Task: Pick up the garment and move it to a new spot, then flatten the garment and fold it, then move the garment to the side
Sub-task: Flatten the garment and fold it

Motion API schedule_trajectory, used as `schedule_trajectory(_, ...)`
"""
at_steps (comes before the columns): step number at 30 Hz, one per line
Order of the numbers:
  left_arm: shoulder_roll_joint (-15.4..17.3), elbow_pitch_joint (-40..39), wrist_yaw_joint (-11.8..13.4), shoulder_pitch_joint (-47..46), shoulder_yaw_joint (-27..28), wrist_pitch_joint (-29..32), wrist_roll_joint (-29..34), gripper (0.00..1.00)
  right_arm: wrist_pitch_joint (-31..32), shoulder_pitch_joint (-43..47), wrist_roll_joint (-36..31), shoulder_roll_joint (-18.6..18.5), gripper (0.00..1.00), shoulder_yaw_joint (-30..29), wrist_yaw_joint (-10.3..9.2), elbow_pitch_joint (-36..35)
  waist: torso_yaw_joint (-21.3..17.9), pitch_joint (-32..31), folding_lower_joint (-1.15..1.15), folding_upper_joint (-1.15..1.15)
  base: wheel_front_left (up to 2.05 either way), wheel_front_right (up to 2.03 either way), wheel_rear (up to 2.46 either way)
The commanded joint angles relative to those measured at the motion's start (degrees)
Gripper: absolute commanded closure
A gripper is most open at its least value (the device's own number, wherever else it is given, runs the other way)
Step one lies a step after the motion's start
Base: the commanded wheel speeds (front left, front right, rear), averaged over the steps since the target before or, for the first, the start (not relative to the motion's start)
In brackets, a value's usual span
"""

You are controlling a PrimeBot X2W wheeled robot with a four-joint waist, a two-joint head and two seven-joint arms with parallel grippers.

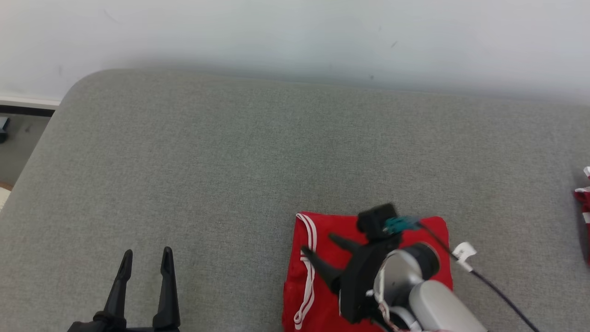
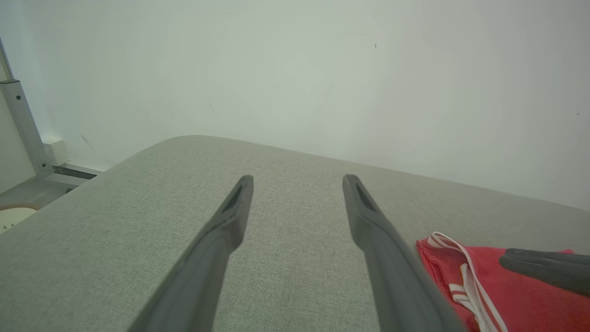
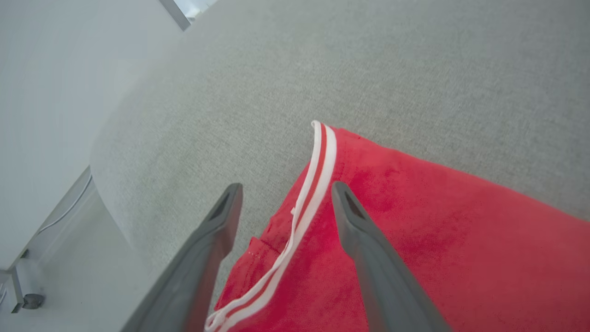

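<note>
No legible text or numbers, white tag (image 1: 463,254) on cable (image 1: 502,297) too small to read

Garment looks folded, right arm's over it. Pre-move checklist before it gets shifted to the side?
1. Red garment folded into a compact shape: ok; its near edge is cut off in the head view.
2. Right gripper open: ok, fingers apart over the striped edge.
3. Right gripper holding cloth: not ok, nothing clamped.
4. Its fingertips touching the cloth: cannot tell.
5. Left gripper out of the way: ok, open, apart from the garment.
6. Room on the grey surface to the left: ok; another red-and-white item lies at the right edge.
</note>
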Motion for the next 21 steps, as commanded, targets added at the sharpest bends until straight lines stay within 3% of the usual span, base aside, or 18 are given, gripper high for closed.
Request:
schedule_trajectory(1,-0.05,0.12,-0.40,-0.23,0.36,-0.13,0.00,0.00,-2.13,-0.72,1.33,-0.11,0.00,-1.35,-0.15,-0.75,-0.51,-0.35,0.00,0.00,0.00,0.00,0.00)
schedule_trajectory(8,-0.06,0.16,-0.46,0.12,0.76,-0.13,0.36,0.00,-7.89,-0.97,1.15,-0.13,0.00,-8.58,-0.15,-2.41,-1.53,-1.06,0.00,0.00,0.00,0.00,0.00)
schedule_trajectory(16,-0.06,0.75,-0.79,1.25,0.40,-0.13,0.71,0.00,-12.05,4.82,-6.83,-0.12,0.00,-20.64,-0.15,-7.04,-2.68,-2.49,0.00,0.00,0.00,0.00,0.00)
schedule_trajectory(21,-0.04,1.11,-0.92,1.93,-0.42,-0.13,0.12,0.00,-18.79,10.84,-11.32,-0.11,0.00,-28.39,-0.15,-9.89,-3.56,-3.75,0.00,0.00,0.00,0.00,0.00)
